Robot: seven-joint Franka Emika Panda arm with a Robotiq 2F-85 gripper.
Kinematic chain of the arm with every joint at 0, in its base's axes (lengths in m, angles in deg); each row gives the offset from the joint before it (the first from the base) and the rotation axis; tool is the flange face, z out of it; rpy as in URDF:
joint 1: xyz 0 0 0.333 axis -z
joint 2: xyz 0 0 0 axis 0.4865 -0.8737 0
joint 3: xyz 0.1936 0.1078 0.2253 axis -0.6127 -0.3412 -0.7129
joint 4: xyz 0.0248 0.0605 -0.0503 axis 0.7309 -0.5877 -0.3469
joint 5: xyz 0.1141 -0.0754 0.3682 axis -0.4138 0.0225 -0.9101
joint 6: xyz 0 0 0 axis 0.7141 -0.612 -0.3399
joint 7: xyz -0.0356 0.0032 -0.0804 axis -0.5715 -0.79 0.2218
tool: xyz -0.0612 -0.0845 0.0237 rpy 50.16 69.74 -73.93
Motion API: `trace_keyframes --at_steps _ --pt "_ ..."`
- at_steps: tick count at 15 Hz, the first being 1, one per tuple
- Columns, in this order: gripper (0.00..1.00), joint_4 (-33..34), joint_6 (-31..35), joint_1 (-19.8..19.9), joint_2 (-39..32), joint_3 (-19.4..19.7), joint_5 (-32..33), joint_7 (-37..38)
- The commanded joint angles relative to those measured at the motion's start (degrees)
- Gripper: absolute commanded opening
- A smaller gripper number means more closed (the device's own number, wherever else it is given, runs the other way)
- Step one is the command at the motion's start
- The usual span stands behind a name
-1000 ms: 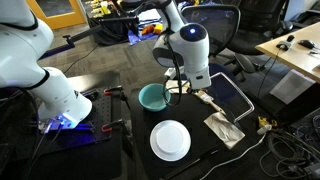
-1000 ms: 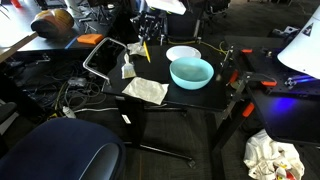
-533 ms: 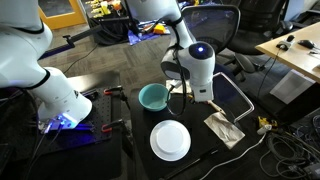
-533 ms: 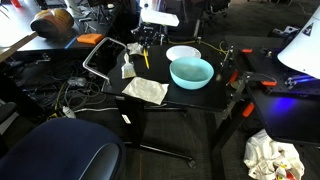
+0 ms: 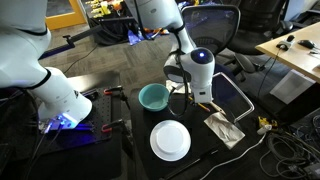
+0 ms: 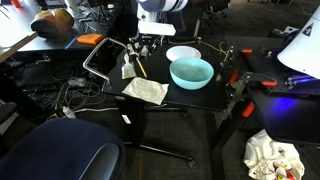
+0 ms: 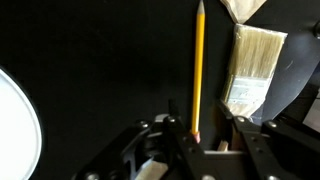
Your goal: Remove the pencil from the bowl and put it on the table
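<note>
There is one pencil, one green bowl, one white plate, one brush and one cloth. The pencil is out of the bowl, over the black table right beside the brush. Its end sits between the fingers of the hand, but I cannot tell if they squeeze it.

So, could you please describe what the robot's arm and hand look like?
The arm is made of glossy white, rounded links, with a dark round cap on the joint near the wrist. The hand is black and blocky, and shows only dimly in the wrist view. No markings on them are legible.
</note>
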Motion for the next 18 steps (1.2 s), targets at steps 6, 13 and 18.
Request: trace_keyframes --at_steps 6,13,18 --pt "1.00 -5.3 2.2 -2.0 6.4 -0.2 -0.2 0.2" --pt "1.00 -11.2 2.1 -2.7 12.9 -1.0 -0.2 -0.9" --pt "1.00 -9.2 0.6 -2.9 11.2 -0.5 0.2 0.0"
